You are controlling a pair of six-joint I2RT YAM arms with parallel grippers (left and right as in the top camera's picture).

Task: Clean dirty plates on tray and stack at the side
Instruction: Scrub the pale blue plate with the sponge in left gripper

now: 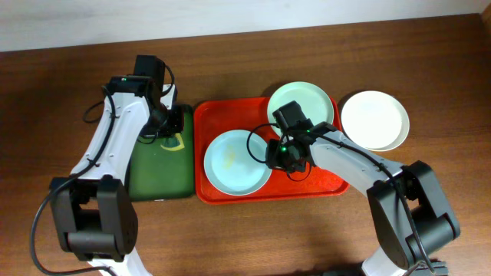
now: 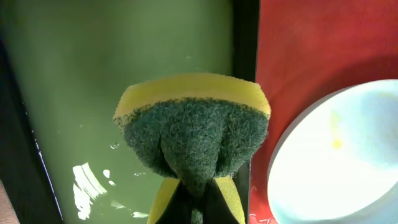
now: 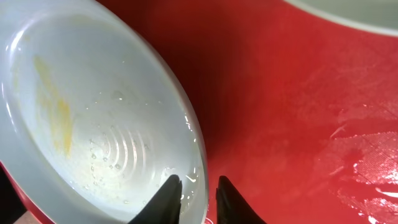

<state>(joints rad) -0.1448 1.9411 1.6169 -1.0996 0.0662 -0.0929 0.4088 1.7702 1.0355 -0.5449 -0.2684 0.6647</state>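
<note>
The red-orange tray (image 1: 322, 184) holds a pale blue plate (image 1: 236, 161) with a yellow smear at its front left and a mint plate (image 1: 301, 103) at its back right. A white plate (image 1: 374, 119) sits on the table right of the tray. My right gripper (image 1: 280, 153) straddles the blue plate's right rim (image 3: 93, 112), one finger inside and one outside (image 3: 199, 193), slightly open. My left gripper (image 1: 175, 123) is shut on a yellow-and-green sponge (image 2: 196, 134), fingers (image 2: 198, 202), held over the right part of the dark green tray, next to the blue plate (image 2: 348, 162).
A dark green tray (image 1: 161, 172) lies left of the red tray, touching it; its wet surface shows in the left wrist view (image 2: 93, 93). Water drops lie on the red tray (image 3: 348, 155). Bare wooden table (image 1: 61, 92) surrounds the trays.
</note>
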